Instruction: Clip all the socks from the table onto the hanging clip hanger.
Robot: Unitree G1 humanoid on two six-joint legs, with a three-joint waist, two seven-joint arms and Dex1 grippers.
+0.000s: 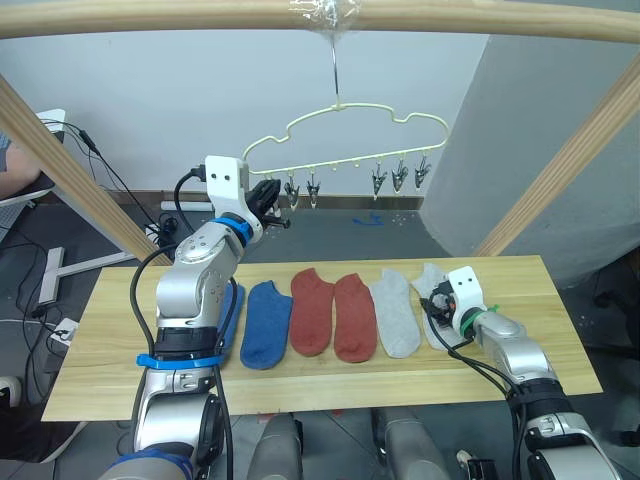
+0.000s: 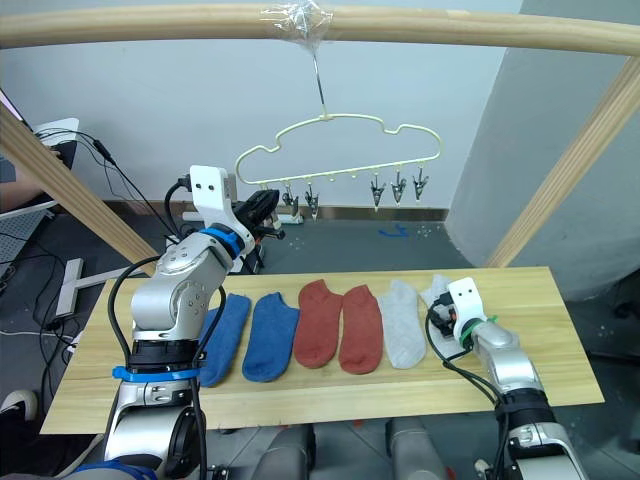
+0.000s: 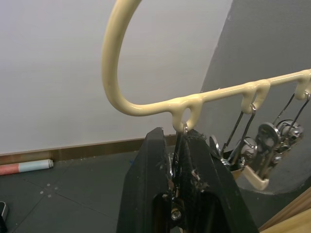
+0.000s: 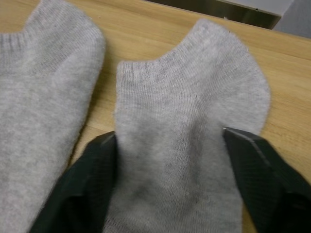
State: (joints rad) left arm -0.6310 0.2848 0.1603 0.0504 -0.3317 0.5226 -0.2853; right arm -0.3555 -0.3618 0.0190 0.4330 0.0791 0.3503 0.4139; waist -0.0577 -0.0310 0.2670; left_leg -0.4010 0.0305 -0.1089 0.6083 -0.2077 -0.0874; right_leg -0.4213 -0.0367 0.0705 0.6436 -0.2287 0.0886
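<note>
Six socks are laid in a row on the counter [image 1: 120,350]: two blue, two rust-red, two grey. None is clipped yet.

The left hand [image 3: 181,160] is raised to the clip hanger [image 1: 345,135] and pressed together on the end clip [image 3: 177,167]. The right hand [image 4: 170,145] is spread, its fingers [image 4: 90,165] straddling the outer grey sock [image 4: 189,126] flat on the counter.

Risks judged:
- Hanger hangs free by its hook; a sideways pull on the clip may swing or unhook it.
- Spread fingers may press the fabric flat and close on nothing.
- The neighbouring grey sock [image 4: 43,97] lies just beside and may be dragged.
</note>
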